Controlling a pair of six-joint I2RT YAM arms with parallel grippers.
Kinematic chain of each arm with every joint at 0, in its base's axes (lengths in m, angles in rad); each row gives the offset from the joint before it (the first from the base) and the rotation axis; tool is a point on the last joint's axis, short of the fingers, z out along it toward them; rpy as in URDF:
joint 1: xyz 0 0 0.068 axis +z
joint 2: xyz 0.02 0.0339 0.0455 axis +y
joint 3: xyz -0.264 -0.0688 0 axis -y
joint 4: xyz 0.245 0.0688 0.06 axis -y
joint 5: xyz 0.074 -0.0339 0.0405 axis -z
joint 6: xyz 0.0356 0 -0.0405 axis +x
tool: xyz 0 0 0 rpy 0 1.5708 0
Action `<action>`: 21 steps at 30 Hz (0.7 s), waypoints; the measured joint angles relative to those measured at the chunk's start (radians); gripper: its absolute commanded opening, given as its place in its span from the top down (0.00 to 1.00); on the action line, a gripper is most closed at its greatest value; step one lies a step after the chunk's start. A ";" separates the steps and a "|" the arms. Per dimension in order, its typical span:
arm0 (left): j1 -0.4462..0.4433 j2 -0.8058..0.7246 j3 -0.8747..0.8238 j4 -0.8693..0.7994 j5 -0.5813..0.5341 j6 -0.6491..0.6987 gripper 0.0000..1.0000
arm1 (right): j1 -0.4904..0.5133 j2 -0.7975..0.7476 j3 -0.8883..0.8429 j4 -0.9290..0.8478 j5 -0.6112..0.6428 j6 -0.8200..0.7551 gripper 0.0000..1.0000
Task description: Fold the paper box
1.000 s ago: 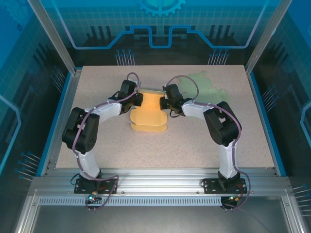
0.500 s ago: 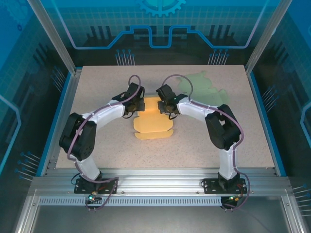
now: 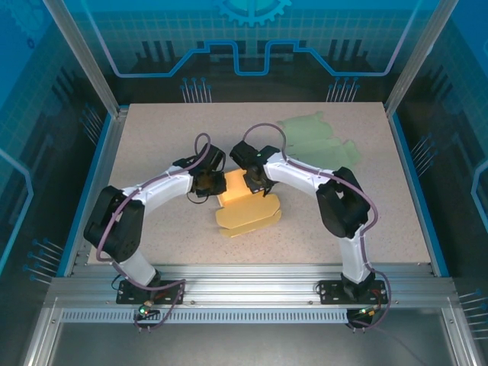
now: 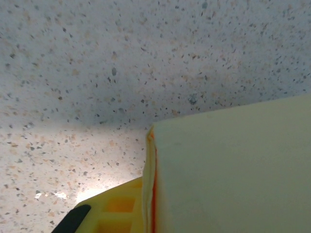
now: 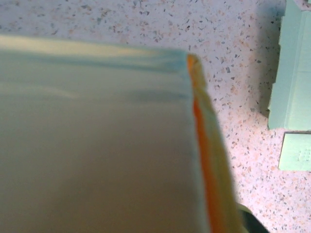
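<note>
Yellow paper box (image 3: 248, 214) — green sheet (image 3: 320, 137) beyond

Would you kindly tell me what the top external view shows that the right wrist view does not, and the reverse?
From above: the left gripper and the right gripper stand close together at the far flap of the yellow paper box, whose near half lies flat on the table. From the right wrist: that flap seen close up and blurred, with an orange line along its edge. Common to both: the box, the green paper sheet lying flat off to its far right, and the speckled table.
</note>
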 measured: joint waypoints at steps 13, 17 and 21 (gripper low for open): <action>0.000 0.079 0.024 0.011 -0.047 -0.080 0.81 | -0.009 0.124 0.113 -0.063 0.002 -0.012 0.91; -0.002 0.101 0.055 -0.021 -0.073 -0.086 0.86 | -0.018 0.126 0.118 -0.068 -0.043 -0.016 0.90; -0.007 0.158 0.139 -0.091 -0.109 -0.085 0.92 | -0.043 0.130 0.118 -0.057 -0.110 -0.022 0.90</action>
